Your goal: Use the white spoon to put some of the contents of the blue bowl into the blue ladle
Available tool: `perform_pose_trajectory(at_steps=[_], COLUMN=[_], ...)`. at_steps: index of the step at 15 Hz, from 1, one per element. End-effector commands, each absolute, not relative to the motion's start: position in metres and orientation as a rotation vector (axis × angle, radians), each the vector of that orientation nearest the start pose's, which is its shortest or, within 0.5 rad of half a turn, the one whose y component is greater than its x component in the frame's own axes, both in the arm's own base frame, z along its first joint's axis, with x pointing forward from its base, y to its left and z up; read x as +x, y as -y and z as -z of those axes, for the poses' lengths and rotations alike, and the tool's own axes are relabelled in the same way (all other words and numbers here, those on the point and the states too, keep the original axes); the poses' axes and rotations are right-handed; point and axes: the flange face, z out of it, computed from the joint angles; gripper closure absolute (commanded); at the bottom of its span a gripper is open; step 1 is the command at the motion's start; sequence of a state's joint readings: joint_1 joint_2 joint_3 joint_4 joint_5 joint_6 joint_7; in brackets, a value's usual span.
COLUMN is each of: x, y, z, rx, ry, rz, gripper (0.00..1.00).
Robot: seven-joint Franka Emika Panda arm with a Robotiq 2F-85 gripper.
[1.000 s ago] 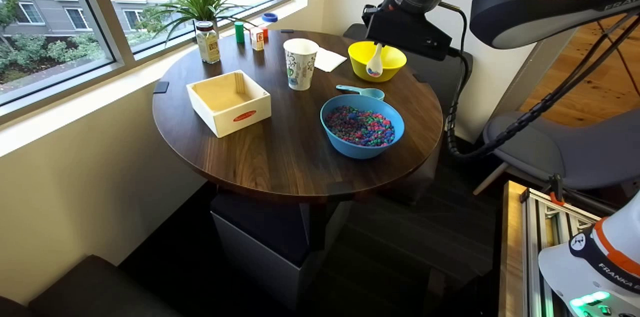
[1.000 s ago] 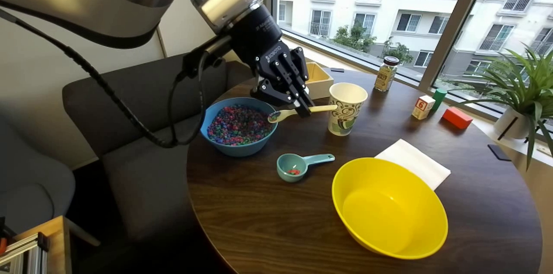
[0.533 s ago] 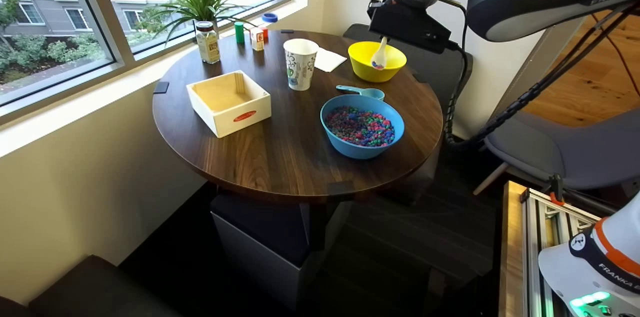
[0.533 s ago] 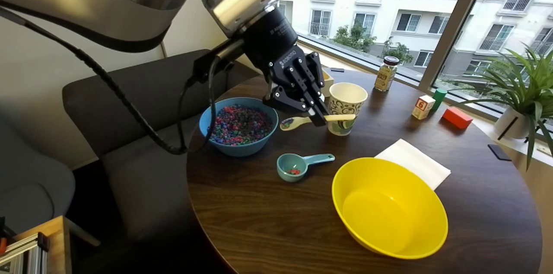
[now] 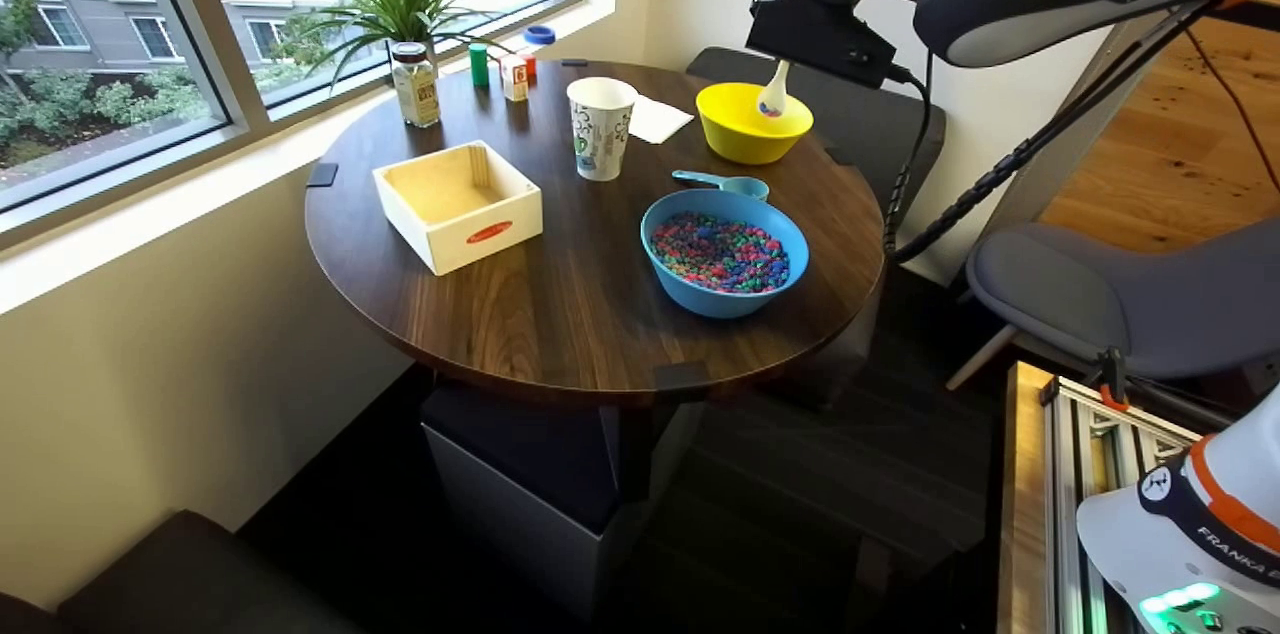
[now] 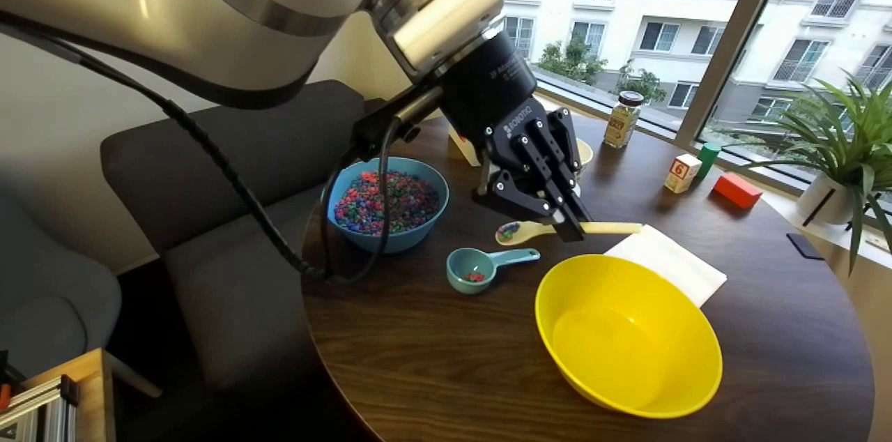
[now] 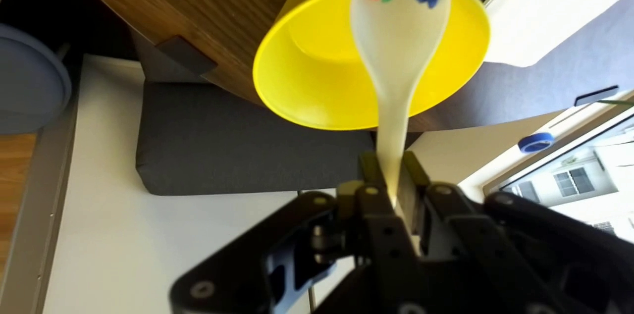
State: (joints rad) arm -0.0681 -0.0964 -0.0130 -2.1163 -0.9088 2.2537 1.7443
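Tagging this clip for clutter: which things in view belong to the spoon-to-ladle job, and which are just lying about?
Part of the job: gripper, holding the white spoon; multicoloured pieces; blue bowl; blue ladle.

Lying or standing about: yellow bowl; paper cup; open box; white napkin; jar; numbered block; green cylinder; red block; potted plant.

In an exterior view we see the arm (image 6: 254, 51) extended in from the upper left, its wrist (image 6: 449, 20) slanted down to the right and the jaws clamped in a narrow grip.
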Motion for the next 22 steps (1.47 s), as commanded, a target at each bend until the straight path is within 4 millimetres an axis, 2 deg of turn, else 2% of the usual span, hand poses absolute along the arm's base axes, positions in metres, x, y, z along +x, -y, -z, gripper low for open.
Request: perform_pose_trajectory(at_steps=[1,9,13,16,22], x=[0.555,0.575,0.587,0.597,0.607], y=[0.085,0.118,0.128,0.126,0.108], z=[-0.483,-0.474,-0.463,-0.455,-0.444], rx=[-2.596,-2.642,-2.68,-2.706,-2.771], ry=[-2.013,-2.033,-2.003,-1.948,-1.79], rz=[1.279,1.426,1.582,1.708,1.907], gripper=[0.97,0.97,0.97,0.97,0.97])
